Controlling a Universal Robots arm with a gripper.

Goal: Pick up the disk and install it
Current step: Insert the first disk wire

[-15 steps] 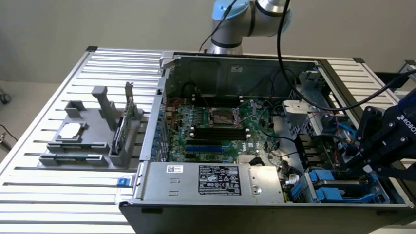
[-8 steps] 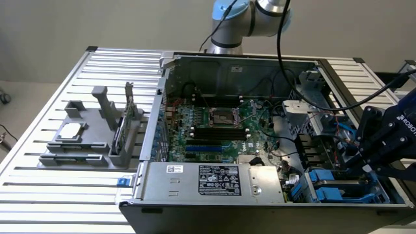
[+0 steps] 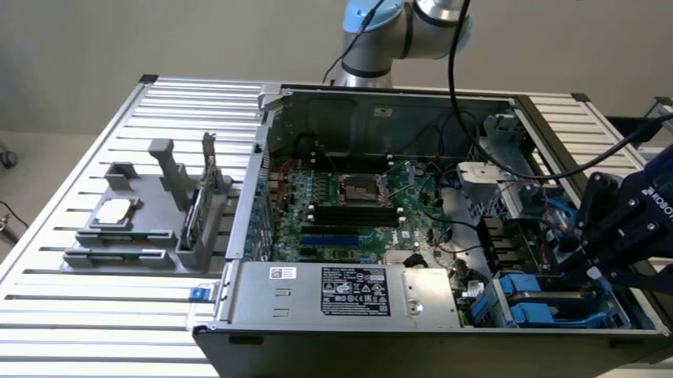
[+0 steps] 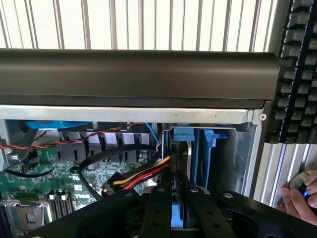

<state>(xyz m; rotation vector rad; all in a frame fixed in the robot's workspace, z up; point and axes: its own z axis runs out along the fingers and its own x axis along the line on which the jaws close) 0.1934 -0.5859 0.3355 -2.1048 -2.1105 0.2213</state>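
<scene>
One disk [image 4: 179, 208], seen as a strip of blue carrier standing on edge, sits directly between the two black fingers [image 4: 157, 210] of the end effector [image 4: 179, 198] in the wrist view, and the fingers are clamped on it from either side. In the exterior view the end effector [image 3: 604, 264] hangs at about 4 o'clock in the open computer case [image 3: 347, 94], over the blue drive bays [image 3: 537, 303] in the case's corner nearest the exterior view's right; the disk itself is hard to pick out there behind the black fingers. Held this way, the disk's thin edge faces the wrist camera and its long axis runs down into the bay, toward the blue bracket [image 4: 190, 141] and the case wall beyond it. Red, yellow and black cables [image 4: 141, 176] pass just beside the fingers. At roughly 9 o'clock of the case, on the slatted table [image 3: 94, 315], a grey fixture [image 3: 142, 228] carries a small silver chip [image 3: 113, 211] and a thin green card [image 3: 200, 209] standing upright. A person's hand [image 4: 297, 198] rests near a keyboard [image 4: 299, 64].
</scene>
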